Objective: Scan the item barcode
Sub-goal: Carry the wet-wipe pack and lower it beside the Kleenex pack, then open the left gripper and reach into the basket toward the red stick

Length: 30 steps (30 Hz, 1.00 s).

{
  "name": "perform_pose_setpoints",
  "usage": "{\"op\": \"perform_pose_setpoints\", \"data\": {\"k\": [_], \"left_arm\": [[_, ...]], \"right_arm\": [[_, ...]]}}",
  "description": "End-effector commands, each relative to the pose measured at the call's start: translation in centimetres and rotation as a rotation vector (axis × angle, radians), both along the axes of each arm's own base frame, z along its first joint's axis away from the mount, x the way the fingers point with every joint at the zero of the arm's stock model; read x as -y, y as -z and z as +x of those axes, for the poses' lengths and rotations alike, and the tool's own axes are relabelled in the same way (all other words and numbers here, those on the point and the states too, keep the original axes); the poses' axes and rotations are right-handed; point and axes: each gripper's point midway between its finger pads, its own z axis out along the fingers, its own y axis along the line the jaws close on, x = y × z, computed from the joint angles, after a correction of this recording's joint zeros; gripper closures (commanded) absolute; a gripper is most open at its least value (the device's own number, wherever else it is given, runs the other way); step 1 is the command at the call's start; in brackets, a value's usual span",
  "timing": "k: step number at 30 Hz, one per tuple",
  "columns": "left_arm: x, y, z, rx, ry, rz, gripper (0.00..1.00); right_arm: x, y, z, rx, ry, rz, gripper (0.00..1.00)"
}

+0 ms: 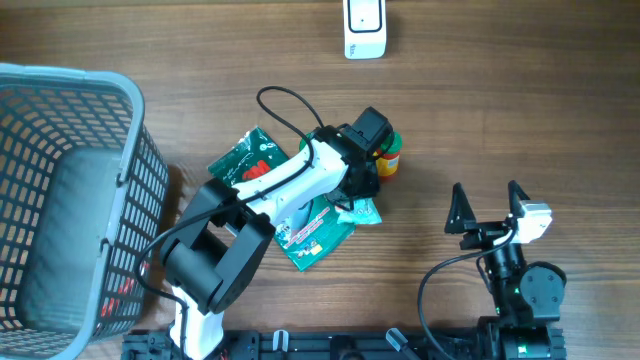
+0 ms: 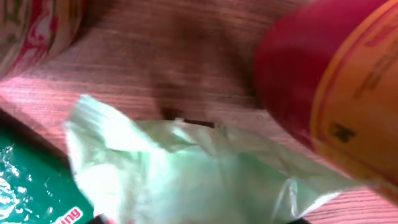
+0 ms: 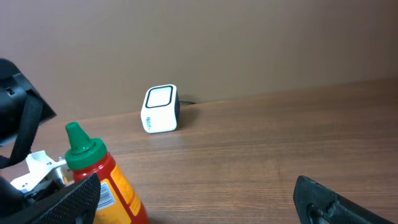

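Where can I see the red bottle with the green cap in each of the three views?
Overhead: the bottle sits near the centre, half hidden by the left arm.
Left wrist: upper right, close and blurred.
Right wrist: bottom left.
Landmark: the white scanner, top of overhead, behind the bottle in right wrist.

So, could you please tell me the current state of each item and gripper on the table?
Sauce bottle: upright, green cap on, close to the left gripper.
Left gripper: low over the packets; it is partly open.
Green packets: lying flat, partly under the left arm.
Right gripper: open, empty.
Barcode scanner: standing, nothing in front of it.
Basket: upright, with items inside.
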Motion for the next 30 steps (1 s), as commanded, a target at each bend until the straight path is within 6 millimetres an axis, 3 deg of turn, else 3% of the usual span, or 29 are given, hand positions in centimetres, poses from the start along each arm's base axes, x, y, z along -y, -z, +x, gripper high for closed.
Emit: {"op": "perform_pose_setpoints", "data": {"k": [1, 2, 3, 10, 14, 17, 20, 25, 27, 30], "left_arm": [[0.4, -3.2, 0.3, 0.055, -0.006, -0.040, 0.50], [0.6, -5.5, 0.5, 0.097, -0.007, -0.078, 0.43], [0.6, -6.2, 0.6, 0.111, -0.006, -0.091, 0.41], [0.6, -12.5, 0.7, 0.232, -0.004, -0.196, 0.43], [-0.6, -16.0, 1.1, 0.340, -0.032, -0.209, 0.22], [-2.9, -19.8, 1.6, 0.474, -0.086, -0.188, 0.10], [-5.6, -23.1, 1.9, 0.600, -0.150, -0.151, 0.00], [-13.1, -31.6, 1.2, 0.877, -0.346, -0.122, 0.00], [-17.3, -34.9, 0.4, 0.978, -0.463, -0.128, 0.00], [-23.7, -38.2, -1.2, 1.089, -0.644, -0.115, 0.00]], "right_arm": [[0.0, -0.1, 0.0, 0.003, 0.006, 0.010, 0.00], [0.0, -0.1, 0.0, 0.002, 0.006, 0.010, 0.00], [0.0, -0.1, 0.0, 0.003, 0.006, 0.010, 0.00], [0.0, -0.1, 0.0, 0.003, 0.006, 0.010, 0.00], [0.0, -0.1, 0.0, 0.003, 0.006, 0.010, 0.00], [0.0, -0.1, 0.0, 0.003, 0.006, 0.010, 0.00], [0.0, -0.1, 0.0, 0.003, 0.006, 0.010, 0.00], [0.0, -0.1, 0.0, 0.003, 0.006, 0.010, 0.00], [0.0, -0.1, 0.0, 0.003, 0.006, 0.010, 0.00], [0.0, -0.1, 0.0, 0.003, 0.006, 0.010, 0.00]]}}
